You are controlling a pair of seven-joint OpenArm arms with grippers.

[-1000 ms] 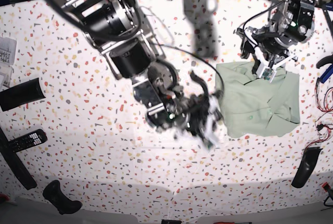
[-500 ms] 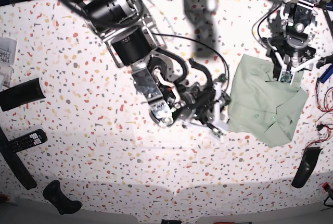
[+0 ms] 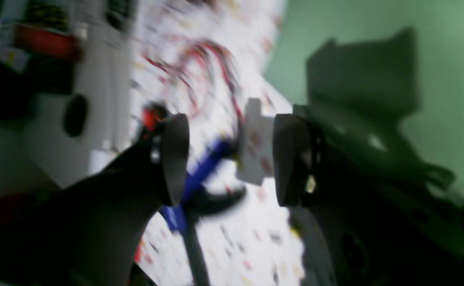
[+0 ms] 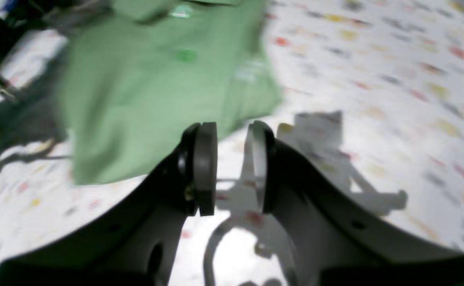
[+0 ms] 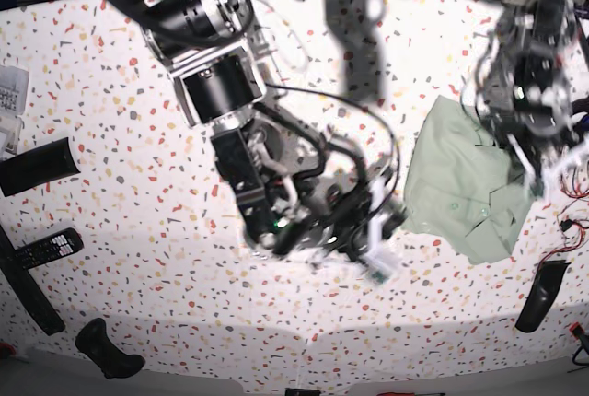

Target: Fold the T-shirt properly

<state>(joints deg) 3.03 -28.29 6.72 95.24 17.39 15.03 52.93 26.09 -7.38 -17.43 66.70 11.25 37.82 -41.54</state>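
Near centre, the right gripper (image 5: 382,239) has swung higher since the previous frame; its jaws stand slightly apart, empty, just left of the shirt (image 5: 465,189). The shirt lies folded at the table's (image 5: 138,166) right side, its near corner now pointing toward the front edge, close to red wires (image 5: 575,221). Open tabletop spreads left. Farther right, the left gripper (image 5: 552,161) has moved off the shirt, jaws wide, empty.

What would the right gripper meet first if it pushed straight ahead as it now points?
Probably the near edge of the pale sage-green cloth T-shirt; the right gripper, jaws slightly apart and empty, points there over speckled white table. Depth is blurred.
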